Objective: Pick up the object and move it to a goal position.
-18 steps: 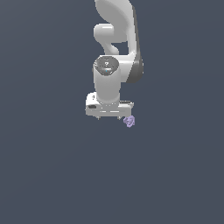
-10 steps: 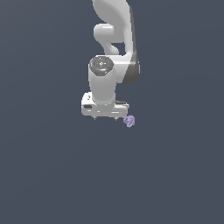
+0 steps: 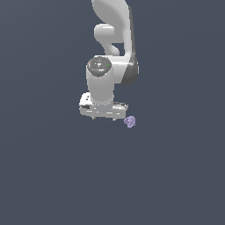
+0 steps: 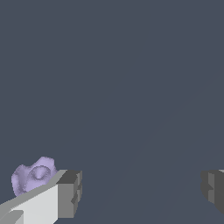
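Plain dark grey floor; tool has shifted toward frame left, jaws wide apart, empty; object outside them, ungrasped, realignment needed.

Smooth white shell, matt grey ground, one lumpy lavender blob.

The arm looks like smooth, softly glossy white plastic with a darker grey band at its joint. The gripper has the same white casing, while its fingertips are flat, matt grey blocks. The object is pale purple, matt and bumpy, with a dimpled surface. The ground is a uniform, matt slate-grey without texture.
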You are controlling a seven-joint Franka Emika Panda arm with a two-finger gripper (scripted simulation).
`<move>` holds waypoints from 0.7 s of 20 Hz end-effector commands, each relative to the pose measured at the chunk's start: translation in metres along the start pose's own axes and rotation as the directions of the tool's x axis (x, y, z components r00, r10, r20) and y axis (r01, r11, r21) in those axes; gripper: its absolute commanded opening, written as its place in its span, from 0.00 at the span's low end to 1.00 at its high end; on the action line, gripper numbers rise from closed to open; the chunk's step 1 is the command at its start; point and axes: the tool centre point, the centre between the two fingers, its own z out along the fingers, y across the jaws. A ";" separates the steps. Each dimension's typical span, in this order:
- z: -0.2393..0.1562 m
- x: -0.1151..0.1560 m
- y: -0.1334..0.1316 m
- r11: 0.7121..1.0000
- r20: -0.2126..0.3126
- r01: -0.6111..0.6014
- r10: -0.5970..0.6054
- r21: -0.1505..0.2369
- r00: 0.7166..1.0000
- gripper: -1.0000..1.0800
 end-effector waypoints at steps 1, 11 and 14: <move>0.002 -0.001 -0.003 1.000 -0.001 -0.012 0.012 0.000 1.000 0.96; 0.015 -0.012 -0.034 0.993 -0.013 -0.121 0.121 0.005 0.993 0.96; 0.021 -0.017 -0.048 0.985 -0.018 -0.172 0.172 0.009 0.985 0.96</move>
